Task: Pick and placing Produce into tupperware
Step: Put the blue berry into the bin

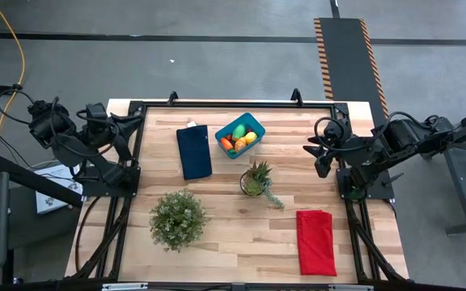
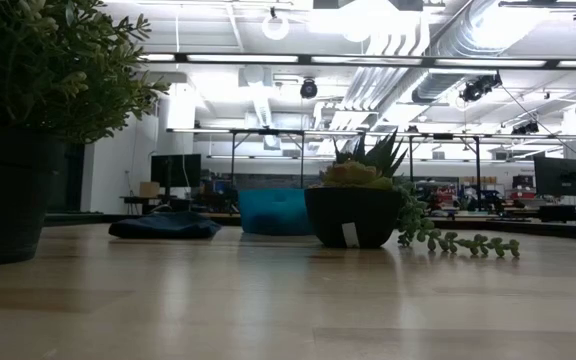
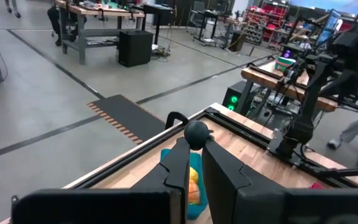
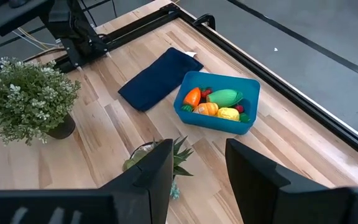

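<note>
The bright blue tupperware (image 1: pixel 239 135) sits on the far middle of the table. It holds the produce (image 4: pixel 215 104): a green oval, an orange carrot, an orange piece and a yellow lemon. The low view shows only the tub's wall (image 2: pixel 273 212). My left gripper (image 1: pixel 133 121) hovers over the table's far left corner, its fingers (image 3: pixel 194 149) a narrow gap apart. My right gripper (image 1: pixel 314 151) hangs at the right edge, open (image 4: pixel 197 149), and faces the tub from above. Neither touches anything.
A flat dark blue cloth (image 1: pixel 193 151) lies left of the tub. A spiky plant in a small pot (image 1: pixel 256 179) stands just in front of it. A bushy potted plant (image 1: pixel 178 217) is near left and a red cloth (image 1: pixel 315 241) near right. A black frame rims the table.
</note>
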Controlling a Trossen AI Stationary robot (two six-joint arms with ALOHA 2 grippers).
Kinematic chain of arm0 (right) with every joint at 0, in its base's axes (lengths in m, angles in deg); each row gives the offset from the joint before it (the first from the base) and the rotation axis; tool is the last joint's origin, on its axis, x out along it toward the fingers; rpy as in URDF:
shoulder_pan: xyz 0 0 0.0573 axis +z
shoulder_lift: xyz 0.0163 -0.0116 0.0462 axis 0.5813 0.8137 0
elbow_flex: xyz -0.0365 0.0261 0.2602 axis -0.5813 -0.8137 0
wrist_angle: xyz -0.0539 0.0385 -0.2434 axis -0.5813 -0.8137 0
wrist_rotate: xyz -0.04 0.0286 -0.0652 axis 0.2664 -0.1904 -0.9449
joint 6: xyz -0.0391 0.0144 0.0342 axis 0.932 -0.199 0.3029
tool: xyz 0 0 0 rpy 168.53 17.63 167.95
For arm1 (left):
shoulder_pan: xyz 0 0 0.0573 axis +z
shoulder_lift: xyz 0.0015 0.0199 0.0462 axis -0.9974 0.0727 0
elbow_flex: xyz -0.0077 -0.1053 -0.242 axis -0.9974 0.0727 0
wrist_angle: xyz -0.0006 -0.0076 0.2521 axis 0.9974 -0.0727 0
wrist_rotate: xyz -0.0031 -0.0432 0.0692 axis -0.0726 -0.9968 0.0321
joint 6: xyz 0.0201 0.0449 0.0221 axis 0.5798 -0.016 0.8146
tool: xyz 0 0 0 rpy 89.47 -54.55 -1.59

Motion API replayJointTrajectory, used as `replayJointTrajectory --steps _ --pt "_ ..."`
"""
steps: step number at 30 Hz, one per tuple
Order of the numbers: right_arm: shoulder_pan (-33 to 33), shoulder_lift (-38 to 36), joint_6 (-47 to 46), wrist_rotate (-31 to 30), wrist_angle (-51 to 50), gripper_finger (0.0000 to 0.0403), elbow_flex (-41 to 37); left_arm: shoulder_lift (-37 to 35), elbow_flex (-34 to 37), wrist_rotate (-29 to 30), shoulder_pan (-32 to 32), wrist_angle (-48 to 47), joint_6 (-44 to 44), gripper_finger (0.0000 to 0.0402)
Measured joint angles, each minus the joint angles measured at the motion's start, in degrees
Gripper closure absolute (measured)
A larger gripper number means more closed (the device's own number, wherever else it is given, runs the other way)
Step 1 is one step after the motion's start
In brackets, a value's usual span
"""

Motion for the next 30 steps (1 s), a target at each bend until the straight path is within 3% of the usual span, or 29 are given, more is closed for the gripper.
replayJointTrajectory --steps 6,11,20,26,30 --pt "0.0 0.0 0.4 0.0 0.0 0.0263 0.0 0.0 1.8 1.5 0.0 7.3 3.7 0.0374" --pt "0.0 0.0 1.1 0.0 0.0 0.0263 0.0 0.0 5.4 -0.8 0.0 14.9 8.8 0.0374" --pt "0.0 0.0 1.0 0.0 0.0 0.0263 0.0 0.2 9.9 -3.0 0.0 22.0 9.4 0.0372" --pt "0.0 0.0 1.0 0.0 0.3 0.0263 0.0 0.2 14.1 -3.8 0.2 28.6 11.5 0.0341" --pt "0.0 0.0 1.0 0.0 0.5 0.0263 0.0 0.2 15.8 -6.6 3.9 31.5 12.1 0.0321"
